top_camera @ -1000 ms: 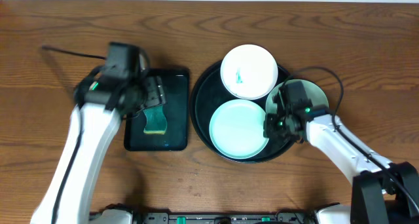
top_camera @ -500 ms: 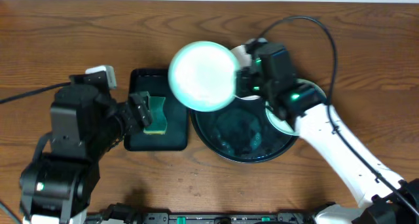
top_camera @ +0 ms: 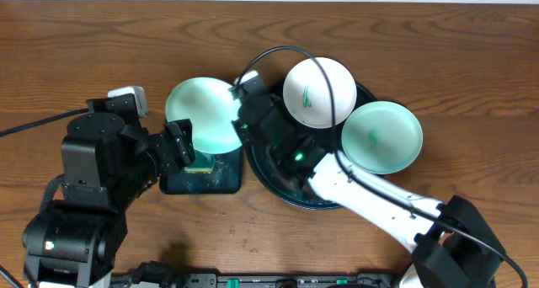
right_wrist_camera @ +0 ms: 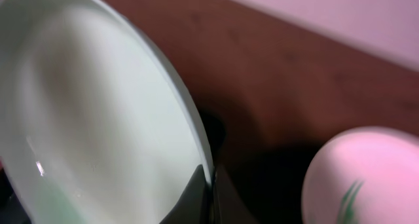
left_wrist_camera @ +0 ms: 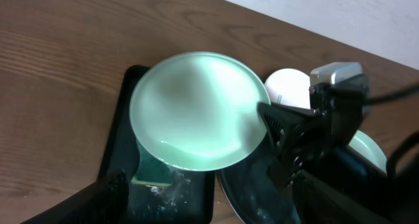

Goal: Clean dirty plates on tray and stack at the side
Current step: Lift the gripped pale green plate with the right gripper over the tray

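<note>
My right gripper (top_camera: pixel 238 120) is shut on the right rim of a pale teal plate (top_camera: pixel 200 115), holding it above the small rectangular tray. In the right wrist view both fingers (right_wrist_camera: pixel 196 194) pinch that plate's (right_wrist_camera: pixel 85 126) edge. Two other plates sit at the round black tray (top_camera: pixel 263 166): one (top_camera: pixel 318 92) at its back and one (top_camera: pixel 381 136) on its right rim, each with a green smear. My left gripper (top_camera: pixel 178 146) hangs open just left of and above the held plate (left_wrist_camera: pixel 196 109), with nothing between its fingers (left_wrist_camera: pixel 105 194).
A rectangular black tray (top_camera: pixel 173 185) lies left of the round tray, wet, with a green and yellow sponge (top_camera: pixel 200 163) in it under the held plate. My right arm (top_camera: pixel 362 195) crosses the round tray. Brown tabletop (top_camera: pixel 438 52) surrounds both trays.
My right gripper lifted a plate off the round tray and carried it left over the rectangular tray. My left arm drew back to the tray's left side.
</note>
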